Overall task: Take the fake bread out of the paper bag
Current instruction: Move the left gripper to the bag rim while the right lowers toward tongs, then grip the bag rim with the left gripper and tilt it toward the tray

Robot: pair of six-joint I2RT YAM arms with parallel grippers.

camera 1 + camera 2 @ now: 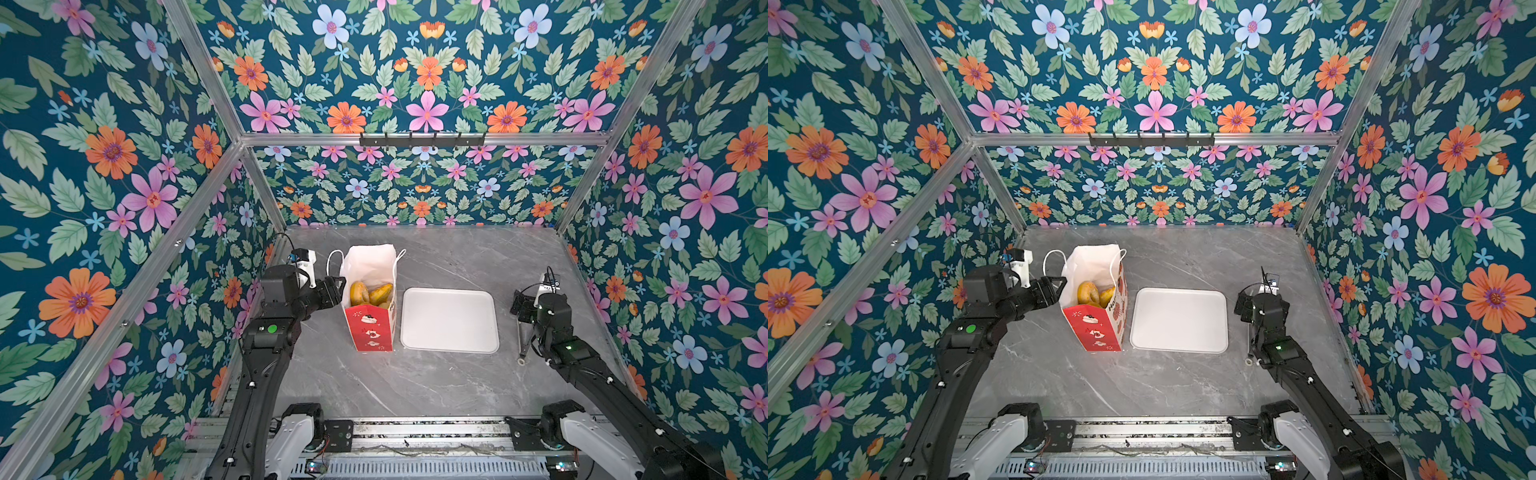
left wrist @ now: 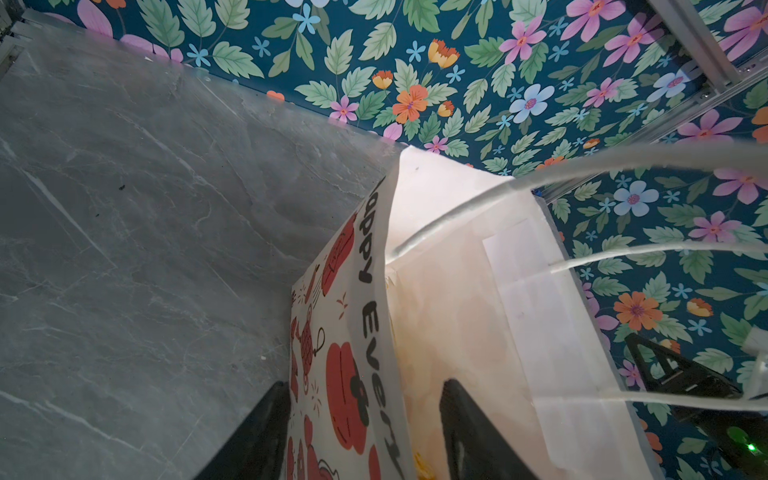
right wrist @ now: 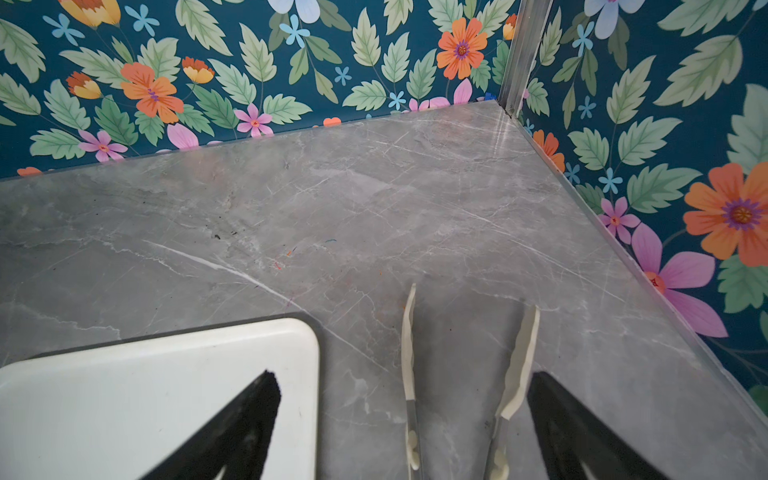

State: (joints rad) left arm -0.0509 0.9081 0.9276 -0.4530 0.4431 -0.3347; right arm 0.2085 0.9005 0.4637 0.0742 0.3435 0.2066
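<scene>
Left wrist view showed the left gripper (image 2: 365,384) with jaws half-spread astride one side wall of the paper bag (image 2: 457,291), not yet pinching. We judged steadying the bag to be the step in hand; next, the jaws needed to close on that wall. We counted one bag upright on the desk (image 1: 415,382), two pieces of fake bread (image 1: 368,293) showing inside, one tray (image 1: 449,320), and one pair of tongs (image 3: 517,361) between the wide jaws of the right gripper (image 3: 403,374).
</scene>
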